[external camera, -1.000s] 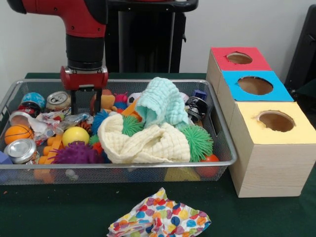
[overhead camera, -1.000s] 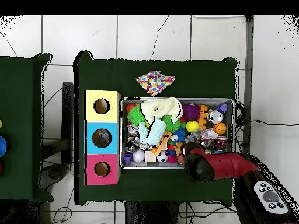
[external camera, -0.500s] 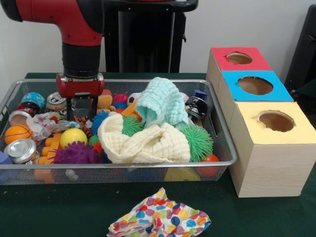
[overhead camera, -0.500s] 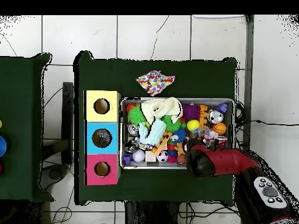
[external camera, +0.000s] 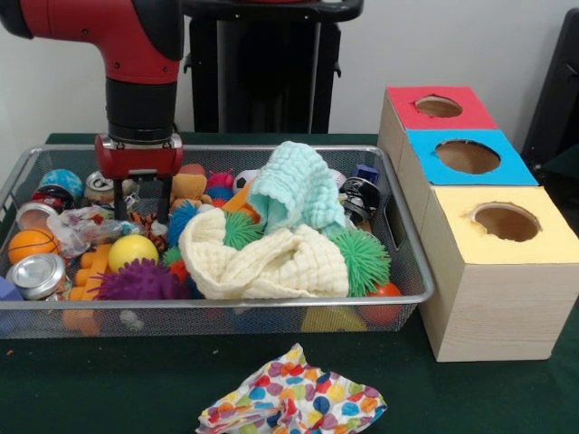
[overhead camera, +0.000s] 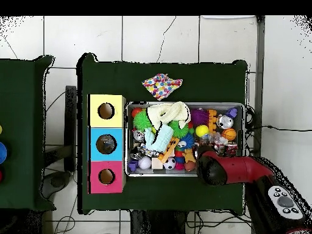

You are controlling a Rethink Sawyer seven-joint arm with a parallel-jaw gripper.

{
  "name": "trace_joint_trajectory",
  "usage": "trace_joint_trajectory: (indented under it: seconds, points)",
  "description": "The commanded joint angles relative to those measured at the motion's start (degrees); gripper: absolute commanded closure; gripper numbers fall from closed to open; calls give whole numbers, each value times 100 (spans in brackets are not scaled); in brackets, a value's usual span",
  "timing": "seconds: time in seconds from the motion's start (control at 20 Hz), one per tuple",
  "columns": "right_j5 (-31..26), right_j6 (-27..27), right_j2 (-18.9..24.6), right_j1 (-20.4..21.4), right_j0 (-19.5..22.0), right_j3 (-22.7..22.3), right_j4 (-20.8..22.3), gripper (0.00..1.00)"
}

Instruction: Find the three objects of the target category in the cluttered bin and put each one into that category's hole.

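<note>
The gripper (external camera: 139, 206) has slid further toward nine o'clock in the front view, its two fingers fully apart and holding nothing, tips down among the toys just above the yellow ball (external camera: 133, 250). The wire bin (external camera: 398, 237) is packed rim to rim, cream cloth (external camera: 262, 260) heaped mid-bin. At three o'clock the holed boxes (external camera: 479, 212) stand clear, green tabletop (external camera: 470, 393) open.
</note>
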State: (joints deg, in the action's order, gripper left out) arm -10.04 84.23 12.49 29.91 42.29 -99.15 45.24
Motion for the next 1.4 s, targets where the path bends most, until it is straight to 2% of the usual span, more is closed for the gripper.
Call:
trace_joint_trajectory:
  seconds: [0.05,0.25,0.35,0.6,0.85,1.4]
  points:
    - [-449,-180,363,-39,394,579,66,0]
    - [-636,-396,531,167,614,389,42,0]
    - [-783,-544,824,318,852,180,-108,0]
    - [-1007,-331,738,563,586,199,-205,0]
    - [-1181,-363,753,905,579,31,-260,0]
    - [-1067,-313,818,647,600,150,-32,0]
